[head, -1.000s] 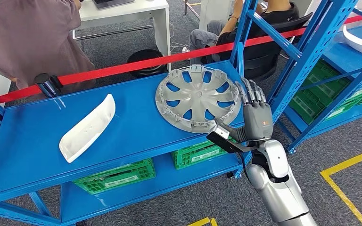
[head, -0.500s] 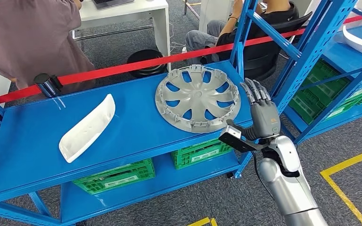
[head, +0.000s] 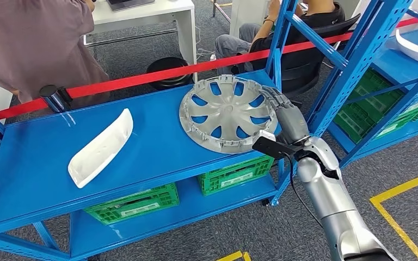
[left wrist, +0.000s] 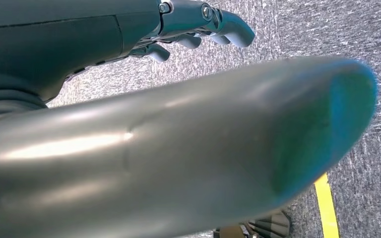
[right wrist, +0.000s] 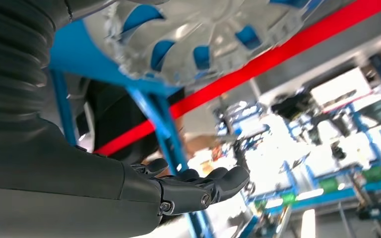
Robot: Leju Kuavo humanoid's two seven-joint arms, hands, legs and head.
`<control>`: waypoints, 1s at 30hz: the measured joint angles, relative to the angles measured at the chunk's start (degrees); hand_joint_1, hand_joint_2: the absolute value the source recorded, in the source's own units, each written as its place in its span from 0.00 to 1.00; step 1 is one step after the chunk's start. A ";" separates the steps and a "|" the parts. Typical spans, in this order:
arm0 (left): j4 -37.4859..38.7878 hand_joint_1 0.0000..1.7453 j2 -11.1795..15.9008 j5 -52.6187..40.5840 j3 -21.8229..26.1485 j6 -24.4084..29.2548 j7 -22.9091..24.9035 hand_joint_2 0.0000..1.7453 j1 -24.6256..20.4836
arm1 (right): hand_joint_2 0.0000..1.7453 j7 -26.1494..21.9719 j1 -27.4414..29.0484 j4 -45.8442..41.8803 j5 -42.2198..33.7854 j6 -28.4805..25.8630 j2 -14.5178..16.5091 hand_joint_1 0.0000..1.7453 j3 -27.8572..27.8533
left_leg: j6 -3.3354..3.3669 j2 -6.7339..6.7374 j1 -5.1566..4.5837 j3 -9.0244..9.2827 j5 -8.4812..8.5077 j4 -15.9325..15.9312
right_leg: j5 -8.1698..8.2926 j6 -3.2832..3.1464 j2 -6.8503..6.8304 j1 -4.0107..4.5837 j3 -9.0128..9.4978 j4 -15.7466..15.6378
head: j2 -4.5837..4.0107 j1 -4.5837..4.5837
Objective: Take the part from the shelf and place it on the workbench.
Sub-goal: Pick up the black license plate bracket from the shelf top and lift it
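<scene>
— What's on the far left of that blue shelf [head: 27,163]?

— A person in a mauve top [head: 32,43] stands behind the red barrier tape [head: 141,79]. On the shelf top lies a long white part [head: 100,147], well apart from everything else.

— And the hubcap?

— The silver hubcap [head: 227,114] lies flat on the shelf top toward its right end, near the blue upright [head: 276,49].

— Is the robot holding it?

— No. The right hand [head: 287,117] is just beside the hubcap's right rim, fingers stretched out and spread, gripping nothing. The wrist view shows those fingers [right wrist: 198,191] apart, with the hubcap a little way off.

— The other hand?

— The left hand [left wrist: 198,25] hangs over grey carpet [left wrist: 297,29], fingers loosely curled, holding nothing.

— Further right?

— Green crates [head: 375,103] on a second shelf unit.
</scene>
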 joint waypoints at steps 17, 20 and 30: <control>-0.06 0.00 0.01 -1.61 1.03 2.62 -1.57 0.00 -0.53 | 1.00 -5.72 -14.09 21.41 -5.12 7.24 -0.03 0.00 11.77 | -0.01 -0.12 0.00 0.01 0.01 0.00 | -0.01 -0.01 -0.05 -0.01 0.00 0.01 | 0.00 0.00; -0.04 0.00 -0.25 -1.79 1.03 3.82 -0.92 0.00 -0.45 | 1.00 -5.39 -13.67 21.83 -5.82 7.29 -0.35 0.00 12.42 | -0.01 -0.13 0.00 0.01 0.01 0.00 | -0.01 0.00 -0.05 -0.01 0.00 0.00 | 0.00 0.00; -0.08 0.00 -0.53 -3.31 1.02 6.08 0.14 0.00 -1.24 | 1.00 -3.85 -11.32 22.20 -8.88 6.43 -0.48 0.00 13.07 | -0.01 -0.13 0.00 0.02 0.02 -0.01 | 0.00 0.00 -0.05 0.01 0.03 0.00 | 0.00 0.00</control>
